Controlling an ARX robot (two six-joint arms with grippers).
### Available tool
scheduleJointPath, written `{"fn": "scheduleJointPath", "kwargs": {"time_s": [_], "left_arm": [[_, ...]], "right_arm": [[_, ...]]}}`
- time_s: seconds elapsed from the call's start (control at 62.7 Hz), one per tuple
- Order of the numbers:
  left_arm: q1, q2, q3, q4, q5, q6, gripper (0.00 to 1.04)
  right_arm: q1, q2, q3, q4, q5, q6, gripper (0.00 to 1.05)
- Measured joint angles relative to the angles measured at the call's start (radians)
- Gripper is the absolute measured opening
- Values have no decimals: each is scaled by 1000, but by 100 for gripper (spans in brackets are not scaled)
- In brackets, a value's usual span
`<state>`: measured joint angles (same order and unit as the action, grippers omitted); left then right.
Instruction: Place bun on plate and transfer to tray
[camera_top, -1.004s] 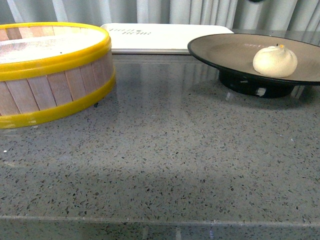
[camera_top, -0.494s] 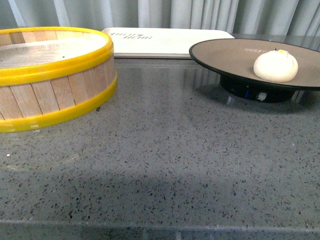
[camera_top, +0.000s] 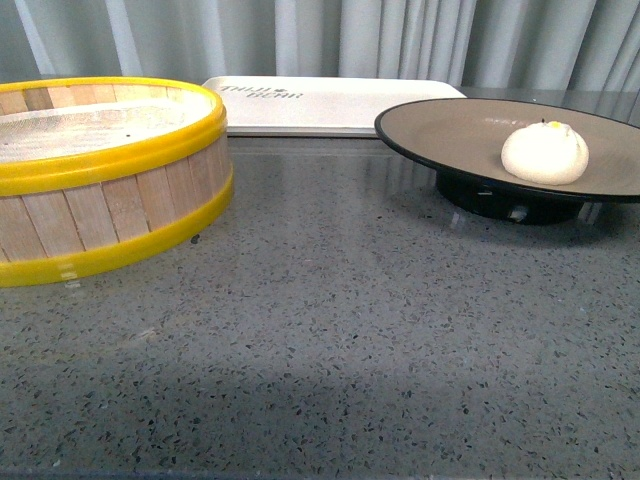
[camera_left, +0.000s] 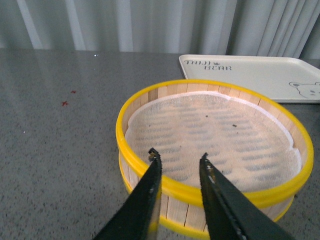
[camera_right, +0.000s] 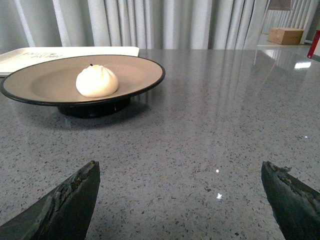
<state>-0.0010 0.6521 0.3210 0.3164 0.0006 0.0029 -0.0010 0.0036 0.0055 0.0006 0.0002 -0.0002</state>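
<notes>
Plate holds bun (camera_right: 97, 81) well beyond right end effector (camera_right: 179, 169).

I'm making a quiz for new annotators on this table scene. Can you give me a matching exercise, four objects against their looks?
Objects:
1. bun
2. plate
3. tray
4. steamer basket

Looks:
A. flat, white, grey lettering
B. wooden slats, yellow rim, cloth lining
C. tan inside, black rim
D. round, white, small yellow dot on top

Pairs: 1-D, 2-C, 3-A, 4-B
</notes>
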Motion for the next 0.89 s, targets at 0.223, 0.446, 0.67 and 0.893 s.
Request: {"fn": "scheduleJointPath", "kwargs": {"time_s": [0.223,0.446,0.67,0.893], "left_arm": [[0,-92,-106,24,-1,-5,4],[0,-171,-182,23,-2,-5,4],[0,-253,-233,-5,-1,-5,4],[0,-341,-270,-58,-1,-5,4]], "right_arm": [[0,0,0,0,-1,0,96],[0,0,0,0,-2,0,96],[0,0,0,0,-1,0,96],[0,0,0,0,-1,0,96]]}}
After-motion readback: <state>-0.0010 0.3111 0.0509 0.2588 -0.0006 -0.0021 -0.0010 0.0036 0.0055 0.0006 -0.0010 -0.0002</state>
